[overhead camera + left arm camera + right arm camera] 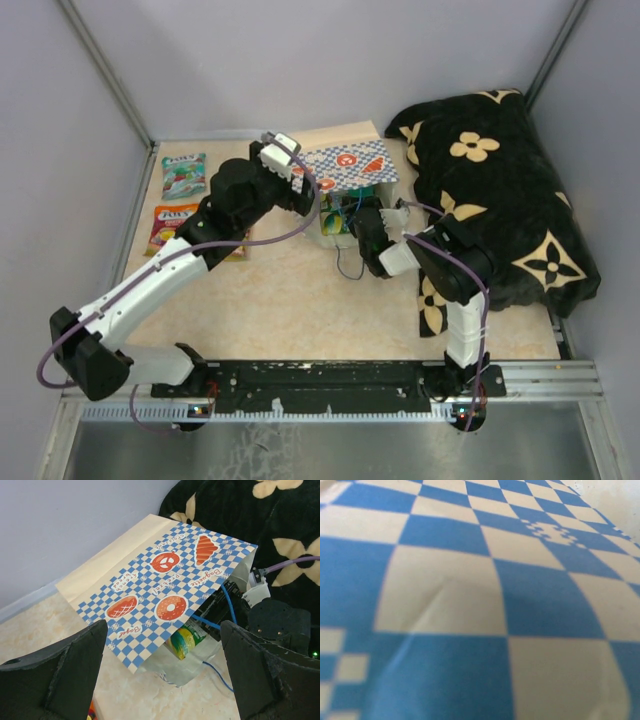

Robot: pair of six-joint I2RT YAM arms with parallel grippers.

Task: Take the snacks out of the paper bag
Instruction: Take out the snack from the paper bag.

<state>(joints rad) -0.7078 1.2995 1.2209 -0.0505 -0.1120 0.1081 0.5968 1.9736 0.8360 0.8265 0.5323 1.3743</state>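
Snacks [184, 639] sit in the tipped paper bag [350, 163], so our right gripper [354, 217] reaches in, grip untellable; left gripper [164, 628] hovers released

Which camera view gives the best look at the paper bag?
The left wrist view. It shows the paper bag almost whole: its checkered side, its open mouth and a green-yellow packet inside. The top external view shows it small, its mouth partly hidden. The right wrist view shows only blurred blue-white checks, too close.
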